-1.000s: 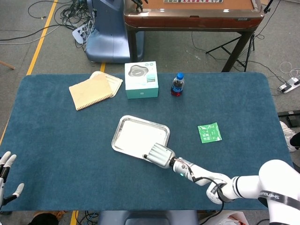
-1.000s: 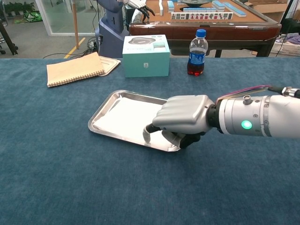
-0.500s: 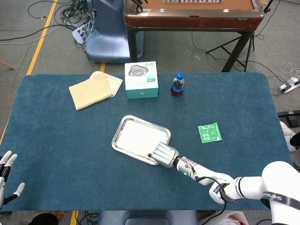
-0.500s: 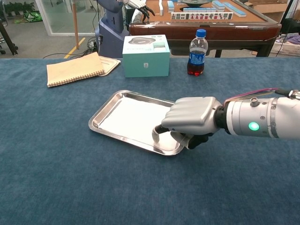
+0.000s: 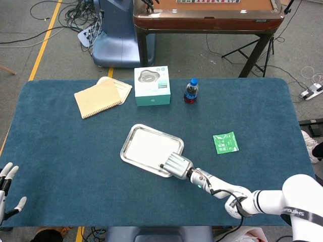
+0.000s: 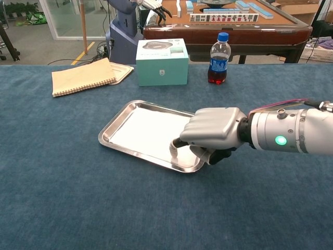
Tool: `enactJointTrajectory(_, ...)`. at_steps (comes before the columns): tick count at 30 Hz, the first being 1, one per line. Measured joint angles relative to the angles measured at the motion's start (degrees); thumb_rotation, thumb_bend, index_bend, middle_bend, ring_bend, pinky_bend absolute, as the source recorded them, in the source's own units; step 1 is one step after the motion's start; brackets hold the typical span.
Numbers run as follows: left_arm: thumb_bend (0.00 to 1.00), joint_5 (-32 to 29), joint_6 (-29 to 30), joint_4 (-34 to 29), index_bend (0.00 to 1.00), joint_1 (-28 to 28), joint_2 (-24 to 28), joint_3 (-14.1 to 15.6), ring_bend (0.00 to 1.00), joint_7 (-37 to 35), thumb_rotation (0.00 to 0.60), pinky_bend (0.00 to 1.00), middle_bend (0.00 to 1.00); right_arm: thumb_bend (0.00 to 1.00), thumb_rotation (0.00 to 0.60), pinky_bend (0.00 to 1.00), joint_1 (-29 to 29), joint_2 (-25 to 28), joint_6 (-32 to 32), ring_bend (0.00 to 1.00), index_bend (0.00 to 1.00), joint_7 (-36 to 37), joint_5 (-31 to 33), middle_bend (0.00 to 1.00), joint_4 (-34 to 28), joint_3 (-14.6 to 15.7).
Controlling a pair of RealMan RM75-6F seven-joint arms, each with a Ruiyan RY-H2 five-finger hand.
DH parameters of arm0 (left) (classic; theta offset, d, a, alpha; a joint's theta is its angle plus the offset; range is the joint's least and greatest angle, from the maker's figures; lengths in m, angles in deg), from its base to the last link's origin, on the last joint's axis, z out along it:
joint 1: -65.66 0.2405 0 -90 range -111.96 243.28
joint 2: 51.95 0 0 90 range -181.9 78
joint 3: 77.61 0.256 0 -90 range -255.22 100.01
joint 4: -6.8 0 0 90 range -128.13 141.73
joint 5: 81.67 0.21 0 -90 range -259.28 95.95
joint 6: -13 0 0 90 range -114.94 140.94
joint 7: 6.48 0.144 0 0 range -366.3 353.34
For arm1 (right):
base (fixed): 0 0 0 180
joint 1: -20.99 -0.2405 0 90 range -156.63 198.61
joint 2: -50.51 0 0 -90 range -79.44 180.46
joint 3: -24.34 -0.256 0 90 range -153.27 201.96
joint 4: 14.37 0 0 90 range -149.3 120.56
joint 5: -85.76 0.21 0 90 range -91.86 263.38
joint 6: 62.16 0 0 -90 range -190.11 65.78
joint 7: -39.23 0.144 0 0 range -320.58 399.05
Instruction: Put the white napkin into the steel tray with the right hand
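Observation:
The white napkin [image 5: 149, 146] [image 6: 143, 133] lies flat inside the steel tray [image 5: 125, 141] [image 6: 112, 127] in the middle of the blue table. My right hand [image 5: 174, 165] [image 6: 210, 130] hangs over the tray's near right corner, fingers curled down. One fingertip [image 6: 174, 151] touches the napkin's near edge and the hand appears to pinch it there; the palm hides the rest of the grasp. My left hand [image 5: 5, 176] shows only in the head view, at the table's near left edge, fingers apart and holding nothing.
A teal box [image 5: 152, 85] [image 6: 162, 61], a cola bottle [image 5: 191, 91] [image 6: 218, 52] and a tan notebook [image 5: 101, 98] [image 6: 83, 77] stand along the far side. A green packet [image 5: 225, 142] lies right of the tray. A brown game table stands beyond.
Over the last second my right hand drew back slightly toward the tray's near right corner, and the napkin seems to have slid with it. Since half a second ago nothing has visibly moved.

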Motion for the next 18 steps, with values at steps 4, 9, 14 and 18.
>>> enactJointTrajectory(4,0.24,0.1,0.0,0.0,0.09,0.0,0.0,0.0,0.03,-0.1,0.600,0.00,0.04,1.00,0.600,1.00,0.5,0.6,-0.8,1.00,0.26,0.4,-0.9,1.00,-1.0,-0.1)
enactJointTrajectory(9,0.24,0.3,0.0,0.1,0.09,-0.2,0.1,-0.1,0.03,-0.4,0.600,0.00,0.04,1.00,0.600,1.00,1.6,2.2,-3.3,1.00,0.24,0.4,-1.8,1.00,-2.9,-0.4)
enactJointTrajectory(14,0.24,0.5,-0.3,0.2,0.09,-0.7,0.3,-0.4,0.03,-0.8,0.600,0.00,0.04,1.00,0.600,1.00,4.2,5.7,-9.0,1.00,0.20,-0.7,-1.9,0.96,-6.2,-1.2)
enactJointTrajectory(18,0.24,0.4,-0.6,0.6,0.09,-1.1,0.2,-0.7,0.03,-1.3,0.600,0.00,0.04,1.00,0.600,1.00,7.8,10.0,-15.1,0.86,0.15,-2.6,-0.9,0.83,-10.0,-1.5)
